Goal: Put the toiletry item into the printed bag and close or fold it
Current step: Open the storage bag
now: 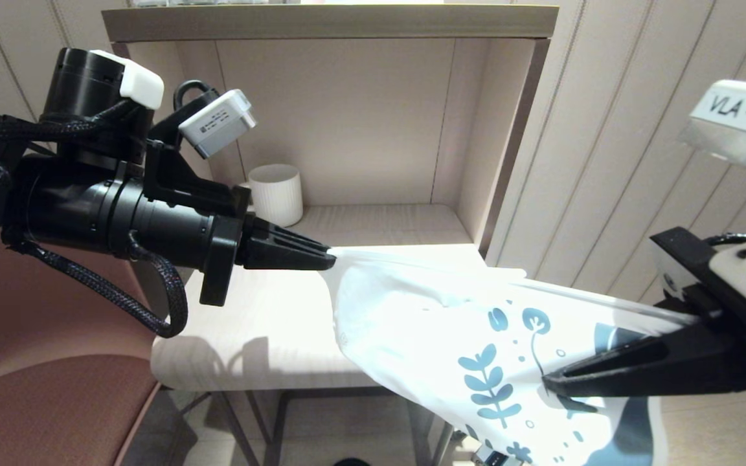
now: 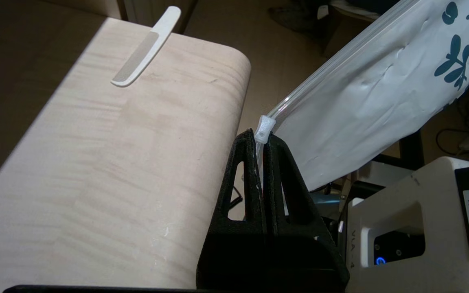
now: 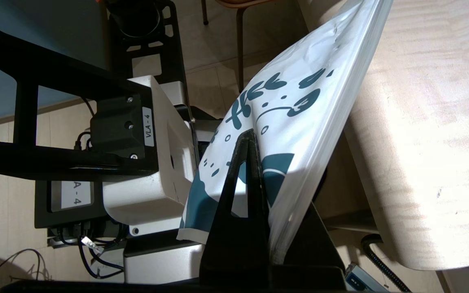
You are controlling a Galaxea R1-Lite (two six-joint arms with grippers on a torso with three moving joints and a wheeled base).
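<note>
The printed bag [image 1: 425, 323] hangs stretched in the air between both grippers, in front of the table's near edge. My left gripper [image 1: 329, 260] is shut on the bag's plain end, right at the small white zip slider [image 2: 265, 129]. My right gripper [image 1: 551, 383] is shut on the end with the teal leaf prints [image 3: 287, 93]. The comb [image 2: 147, 47] lies flat on the table [image 2: 116, 162] apart from the bag, its handle end past the right edge; in the head view only that end shows, just above the bag.
A white ribbed mug [image 1: 276, 193] stands at the back left inside the open wooden cubby [image 1: 373, 116]. A reddish-brown chair [image 1: 43, 388] sits to the left of the table. The robot's white base [image 3: 153, 171] is below the bag.
</note>
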